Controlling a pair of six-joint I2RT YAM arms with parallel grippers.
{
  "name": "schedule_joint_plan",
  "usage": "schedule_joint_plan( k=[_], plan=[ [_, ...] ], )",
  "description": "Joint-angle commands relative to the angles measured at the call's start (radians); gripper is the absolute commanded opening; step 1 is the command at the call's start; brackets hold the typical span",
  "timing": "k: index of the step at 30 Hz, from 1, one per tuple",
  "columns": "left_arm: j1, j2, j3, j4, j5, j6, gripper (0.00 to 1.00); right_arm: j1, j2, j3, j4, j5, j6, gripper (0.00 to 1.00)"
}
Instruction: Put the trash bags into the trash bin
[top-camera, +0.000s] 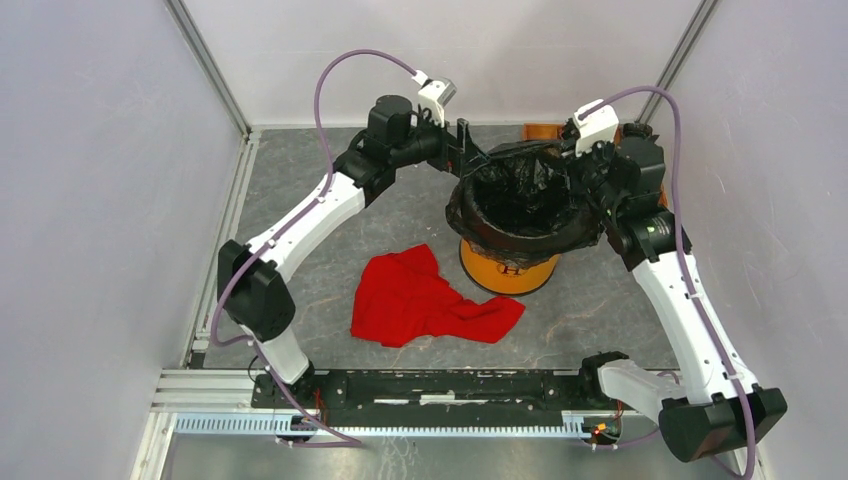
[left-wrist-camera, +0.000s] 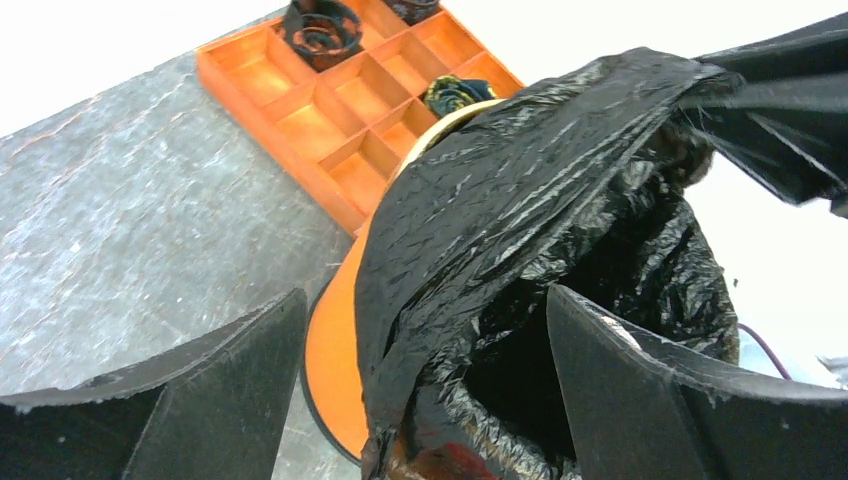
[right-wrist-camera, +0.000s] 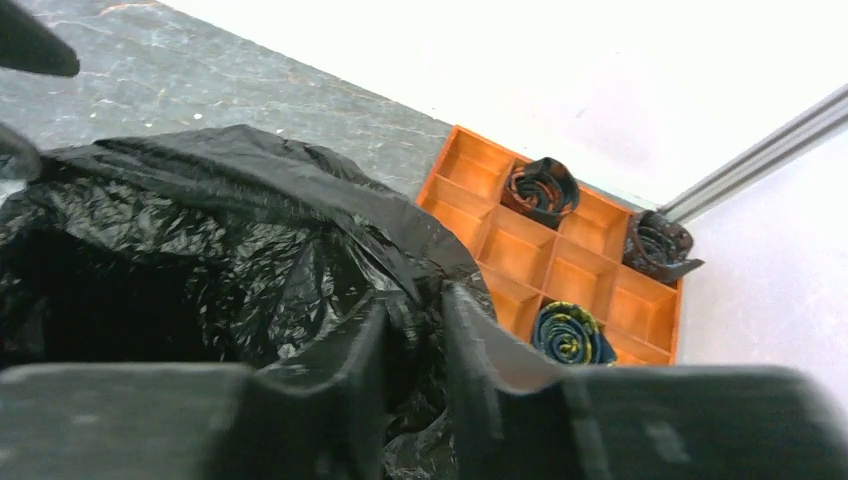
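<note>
Right gripper (right-wrist-camera: 415, 298) first: fingers nearly together, a fold of the black trash bag (right-wrist-camera: 230, 230) nipped in the thin gap, at the bin's right-hand rim; left gripper (left-wrist-camera: 422, 298) over on the far-left side, fingers (left-wrist-camera: 220, 390) spread wide, straddling the bag's crinkled edge without clamping it; the bag lies draped over the mouth of the orange trash bin (top-camera: 510, 272), its hollow sunk inside, film spilling over the rim all round; the bin stands upright mid-table; a red cloth (top-camera: 425, 295) lies crumpled just in front of it, to the left; behind the bin, an orange compartment tray (right-wrist-camera: 515, 250), rolled dark bundles (right-wrist-camera: 540, 190) in three of its cells.
</note>
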Motion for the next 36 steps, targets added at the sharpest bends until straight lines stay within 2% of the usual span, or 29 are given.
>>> schedule_joint_plan(
  k=[1,5,7,11,16,20,23,27,32,33,36],
  plan=[
    [0.000,0.041,0.058,0.052,0.153,0.032,0.94,-0.001,0.012,0.052,0.081,0.088,0.069,0.26],
    [-0.001,0.072,0.063,0.093,0.303,0.018,1.00,-0.006,0.063,0.097,0.057,0.077,0.061,0.16],
    [-0.007,0.078,0.066,0.102,0.305,0.030,1.00,-0.017,0.082,0.110,0.054,0.069,0.060,0.13],
    [-0.013,0.100,0.075,0.093,0.216,0.059,1.00,-0.034,0.130,0.150,0.042,0.008,0.057,0.11],
    [-0.010,0.156,0.146,0.048,0.075,0.045,0.78,-0.054,0.173,0.164,0.032,0.000,0.012,0.10],
    [-0.001,0.198,0.192,0.045,0.035,-0.018,0.62,-0.102,0.202,0.153,0.035,-0.044,-0.006,0.12],
    [0.012,0.236,0.225,0.050,0.044,-0.078,0.52,-0.143,0.229,0.151,0.044,-0.115,0.009,0.18],
    [0.028,0.297,0.280,0.042,0.088,-0.146,0.37,-0.186,0.265,0.151,0.048,-0.186,0.035,0.19],
    [0.042,0.353,0.324,0.037,0.133,-0.219,0.06,-0.213,0.291,0.145,0.074,-0.286,0.087,0.19],
    [0.045,0.359,0.324,0.047,0.134,-0.235,0.03,-0.213,0.300,0.151,0.072,-0.298,0.093,0.19],
    [0.055,0.381,0.326,0.067,0.133,-0.286,0.02,-0.250,0.329,0.162,0.058,-0.323,0.107,0.19]
  ],
)
